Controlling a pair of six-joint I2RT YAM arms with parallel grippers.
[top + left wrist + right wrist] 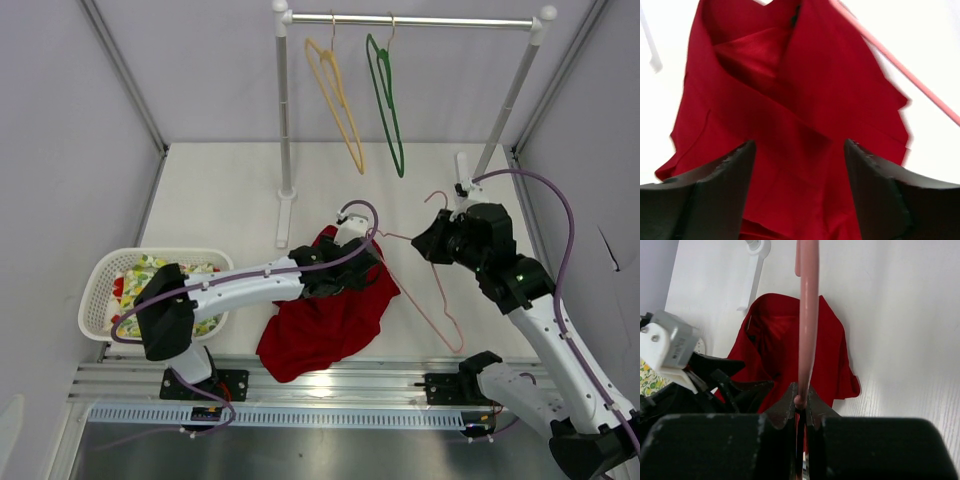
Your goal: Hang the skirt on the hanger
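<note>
1. For the skirt (pixel 325 320): lies crumpled on the table (pixel 220 190), deep red, not yet on any hanger.
2. For the left arm: reaches long and low toward the skirt, sharply bent at the elbow, with the wrist over the skirt's far edge.
3. For the left gripper (pixel 350 265): points down at the skirt with fingers (pixel 715 180) spread wide, close above the fabric, pinching nothing.
4. For the right arm: stands right of the skirt, bent at the elbow, with the wrist turned toward the skirt.
5. For the right gripper (pixel 432 240): pressed together on the hanger (pixel 425 285), pinching its thin pink wire.
6. For the hanger: slopes down along the skirt's right edge; cannot tell whether touching.
7. Behind the skirt: a rack (pixel 286 150) carrying a yellow hanger (pixel 340 100) and a green hanger (pixel 388 110).
8. Left of the skirt: a white basket (pixel 95 300) holding flowered cloth (pixel 145 270).
</note>
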